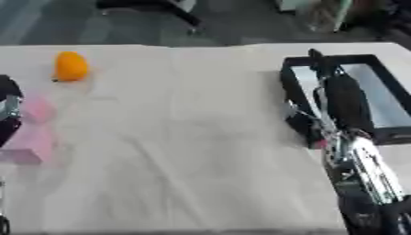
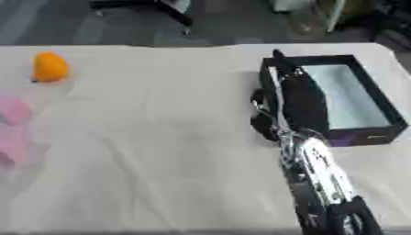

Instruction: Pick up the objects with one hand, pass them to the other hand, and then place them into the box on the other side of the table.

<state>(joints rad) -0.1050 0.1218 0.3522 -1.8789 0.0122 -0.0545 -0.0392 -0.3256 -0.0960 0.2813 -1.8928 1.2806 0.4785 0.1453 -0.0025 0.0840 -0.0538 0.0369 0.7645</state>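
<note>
An orange round object (image 1: 70, 66) lies on the pale cloth at the far left. A black box (image 2: 371, 92) with a pale inside stands at the right. My right hand (image 2: 298, 98) comes up from the lower right and lies along the box's left wall. Its fingers are stretched out towards the far corner, and I see nothing in them. The picture is blurred there. A dark part of my left arm or hand (image 1: 7, 110) shows at the left edge, beside some pink things (image 1: 36, 114); its fingers are out of sight.
A pale cloth (image 1: 185, 137) covers the table, with wide free room in the middle. A pinkish block (image 1: 20, 156) sits at the left edge. Beyond the far table edge are a dark floor and chair legs (image 1: 173, 11).
</note>
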